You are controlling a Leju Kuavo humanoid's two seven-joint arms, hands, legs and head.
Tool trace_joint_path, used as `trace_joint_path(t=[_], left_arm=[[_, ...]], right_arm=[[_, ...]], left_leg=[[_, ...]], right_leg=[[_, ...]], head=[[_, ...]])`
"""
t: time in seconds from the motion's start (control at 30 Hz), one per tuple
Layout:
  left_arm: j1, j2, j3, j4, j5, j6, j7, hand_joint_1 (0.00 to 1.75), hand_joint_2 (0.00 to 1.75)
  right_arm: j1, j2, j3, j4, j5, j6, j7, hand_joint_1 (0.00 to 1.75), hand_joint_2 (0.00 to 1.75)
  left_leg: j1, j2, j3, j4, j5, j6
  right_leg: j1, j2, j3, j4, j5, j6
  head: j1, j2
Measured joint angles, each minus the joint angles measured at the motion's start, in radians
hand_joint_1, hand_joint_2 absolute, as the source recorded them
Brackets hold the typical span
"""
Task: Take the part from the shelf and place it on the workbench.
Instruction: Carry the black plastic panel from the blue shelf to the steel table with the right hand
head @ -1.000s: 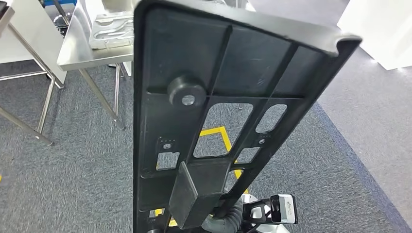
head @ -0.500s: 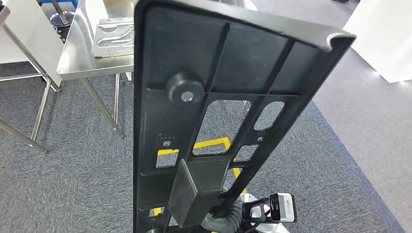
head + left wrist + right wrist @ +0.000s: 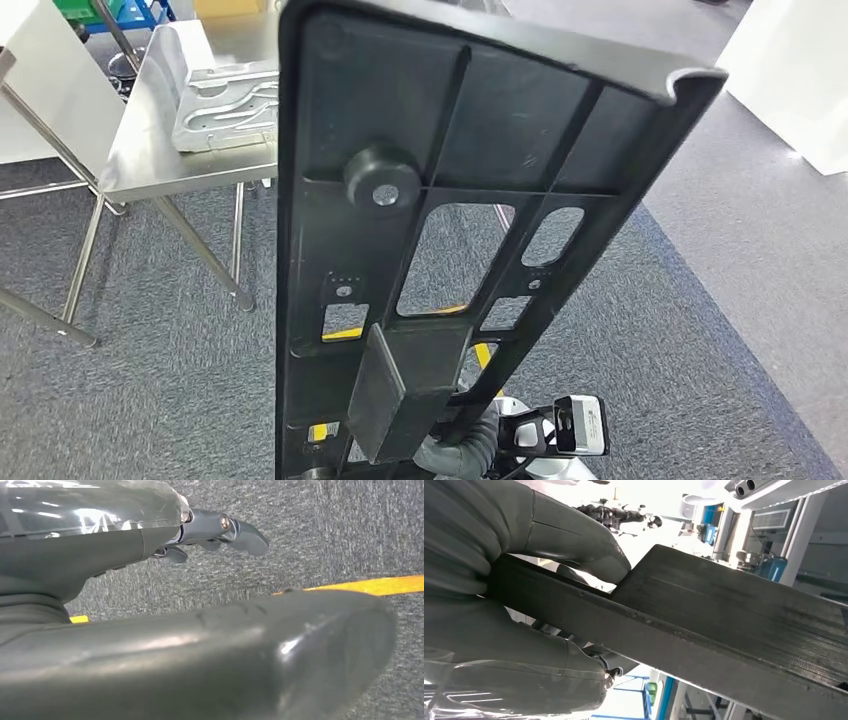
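Where grey carpet (image 3: 150,400) spreads, a steel workbench (image 3: 160,150) stands.

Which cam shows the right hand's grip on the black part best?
Right wrist view: the right hand clamps the black part between thumb and fingers, close up. Head view shows most of the part but hides the grip. Left wrist view shows the open left hand over the carpet.

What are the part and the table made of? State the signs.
Part: likely moulded black plastic, matt with slight sheen; ribs, cut-out windows and a round boss suggest moulding. Table: looks like stainless steel, brushed and reflective, on thin metal legs.
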Motion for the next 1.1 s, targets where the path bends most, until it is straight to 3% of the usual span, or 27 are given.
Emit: trace_joint_path(t=[0.03, 0.13, 0.2, 0.27, 0.37, 0.43, 0.47, 0.5, 0.57, 0.63, 0.67, 0.7, 0.73, 0.8, 0.83, 0.87, 0.93, 1.0, 1.03, 1.1], left_arm=[[0.002, 0.0, 0.0, 0.0, 0.0, 0.0, -0.001, 0.0, 0.0], [0.004, 0.002, 0.0, 0.0, 0.0, -0.001, -0.006, 0.0, 0.0], [0.005, 0.004, 0.0, 0.0, 0.0, -0.002, -0.007, 0.0, 0.0], [0.006, 0.005, 0.0, 0.0, 0.0, -0.002, -0.007, 0.0, 0.0], [0.005, 0.006, -0.001, 0.0, 0.0, -0.002, -0.006, 0.0, 0.0], [0.005, 0.008, -0.001, 0.0, 0.0, -0.002, -0.006, 0.0, 0.0], [0.005, 0.008, -0.001, 0.0, 0.0, -0.002, -0.005, 0.0, 0.0], [0.005, 0.008, -0.001, 0.0, 0.0, -0.001, -0.005, 0.0, 0.0], [0.004, 0.008, -0.001, 0.0, 0.0, 0.001, -0.004, 0.0, 0.0], [0.009, 0.008, -0.001, 0.0, 0.0, 0.002, -0.004, 0.0, 0.0], [0.011, 0.008, -0.001, 0.0, 0.0, 0.001, -0.004, 0.0, 0.0], [0.012, 0.008, -0.001, 0.0, 0.0, 0.0, -0.004, 0.0, 0.0], [0.012, 0.008, -0.002, 0.0, 0.0, -0.001, -0.005, 0.0, 0.0], [0.011, 0.009, -0.003, 0.0, 0.0, -0.005, -0.006, 0.0, 0.0], [0.009, 0.01, -0.004, 0.0, 0.0, -0.006, -0.007, 0.0, 0.0], [0.006, 0.01, -0.005, 0.0, 0.0, -0.008, -0.008, 0.0, 0.0], [-0.005, 0.008, -0.006, 0.0, 0.0, -0.009, -0.008, 0.0, 0.0], [-0.01, 0.007, -0.006, 0.0, 0.0, -0.01, -0.007, 0.0, 0.0], [-0.009, 0.006, -0.006, 0.0, 0.0, -0.009, -0.007, 0.0, 0.0], [-0.003, 0.007, -0.007, 0.0, 0.0, -0.009, -0.007, 0.0, 0.0]], right_arm=[[0.0, 0.0, 0.0, 0.001, -0.001, -0.004, 0.0, 1.75, 1.75], [-0.001, 0.0, 0.0, 0.003, -0.003, -0.013, 0.0, 1.75, 1.75], [-0.002, 0.0, 0.0, 0.003, -0.003, -0.014, 0.0, 1.75, 1.75], [-0.002, 0.0, 0.0, 0.003, -0.003, -0.015, 0.0, 1.75, 1.75], [-0.001, 0.0, 0.0, 0.003, -0.003, -0.017, 0.0, 1.75, 1.75], [-0.003, 0.0, 0.001, 0.0, -0.005, -0.02, 0.0, 1.75, 1.75], [-0.004, 0.001, 0.001, -0.002, -0.006, -0.02, 0.0, 1.75, 1.75], [-0.004, 0.001, 0.001, -0.003, -0.006, -0.019, 0.0, 1.75, 1.75], [0.001, 0.002, 0.001, -0.003, -0.004, -0.019, 0.0, 1.75, 1.75], [0.007, 0.002, 0.001, -0.003, -0.002, -0.022, 0.0, 1.75, 1.75], [0.01, 0.002, 0.001, -0.003, 0.0, -0.023, 0.0, 1.75, 1.75], [0.014, 0.002, 0.001, -0.003, 0.002, -0.023, 0.0, 1.75, 1.75], [0.019, 0.002, 0.001, -0.003, 0.005, -0.024, 0.0, 1.75, 1.75], [0.028, 0.003, 0.002, -0.005, 0.012, -0.025, 0.0, 1.75, 1.75], [0.031, 0.004, 0.002, -0.008, 0.016, -0.025, 0.0, 1.75, 1.75], [0.032, 0.006, 0.002, -0.013, 0.018, -0.025, 0.0, 1.75, 1.75], [0.029, 0.012, 0.002, -0.022, 0.018, -0.025, 0.0, 1.75, 1.75], [0.029, 0.016, 0.002, -0.025, 0.019, -0.025, 0.0, 1.75, 1.75], [0.03, 0.017, 0.002, -0.025, 0.019, -0.024, 0.0, 1.75, 1.75], [0.031, 0.017, 0.002, -0.024, 0.019, -0.024, 0.0, 1.75, 1.75]], left_leg=[[0.0, 0.0, -0.01, -0.016, 0.011, 0.001], [-0.005, 0.004, 0.028, -0.188, 0.134, 0.02], [-0.011, 0.007, 0.045, -0.256, 0.185, 0.031], [-0.012, 0.007, 0.045, -0.258, 0.183, 0.031], [-0.016, 0.006, 0.054, -0.262, 0.146, 0.036], [-0.012, 0.003, 0.098, -0.289, 0.132, 0.051], [-0.008, 0.002, 0.122, -0.302, 0.133, 0.058], [-0.005, 0.001, 0.142, -0.308, 0.13, 0.062], [-0.004, 0.0, 0.161, -0.308, 0.112, 0.062], [0.0, -0.002, 0.188, -0.308, 0.086, 0.057], [0.003, -0.002, 0.206, -0.308, 0.072, 0.052], [0.006, -0.002, 0.223, -0.308, 0.056, 0.047], [0.007, -0.002, 0.241, -0.307, 0.039, 0.042], [0.007, -0.001, 0.269, -0.309, 0.007, 0.026], [0.007, 0.0, 0.281, -0.307, -0.001, 0.017], [0.008, 0.001, 0.285, -0.298, 0.002, 0.008], [0.011, 0.002, 0.259, -0.225, 0.032, -0.004], [0.013, 0.003, 0.174, -0.096, 0.043, -0.009], [0.012, 0.003, 0.122, -0.037, 0.021, -0.01], [0.011, 0.003, 0.036, 0.021, -0.059, -0.009]], right_leg=[[0.0, 0.001, 0.012, 0.0, -0.01, 0.001], [0.0, -0.002, 0.053, -0.001, -0.039, 0.006], [0.0, -0.004, 0.067, -0.001, -0.05, 0.008], [0.001, -0.004, 0.071, 0.0, -0.052, 0.009], [0.001, -0.002, 0.078, -0.002, -0.053, 0.02], [0.001, -0.003, 0.089, 0.025, -0.054, 0.036], [0.0, -0.004, 0.079, 0.063, -0.057, 0.043], [-0.001, -0.004, 0.05, 0.116, -0.071, 0.048], [-0.006, -0.004, -0.041, 0.222, -0.123, 0.057], [-0.011, -0.005, -0.105, 0.245, -0.165, 0.065], [-0.014, -0.005, -0.116, 0.214, -0.156, 0.069], [-0.018, -0.007, -0.118, 0.162, -0.116, 0.074], [-0.021, -0.013, -0.115, 0.108, -0.05, 0.078], [-0.02, -0.022, -0.104, 0.049, 0.046, 0.065], [-0.017, -0.023, -0.098, 0.044, 0.061, 0.053], [-0.014, -0.019, -0.089, 0.045, 0.05, 0.039], [-0.014, -0.013, -0.066, 0.039, 0.035, 0.022], [-0.015, -0.012, -0.038, 0.03, 0.016, 0.01], [-0.014, -0.01, -0.023, 0.026, 0.005, 0.007], [-0.011, -0.005, 0.011, 0.02, -0.02, 0.003]], head=[[0.0, 0.0], [0.0, 0.0], [0.0, 0.0], [0.0, 0.0], [0.0, 0.0], [0.0, 0.0], [0.0, 0.0], [0.0, 0.0], [0.0, 0.0], [0.0, 0.0], [0.0, 0.0], [0.0, 0.0], [0.0, 0.0], [0.0, 0.0], [0.0, 0.0], [0.0, 0.0], [0.0, 0.0], [-0.001, 0.0], [-0.001, 0.0], [-0.001, 0.0]])
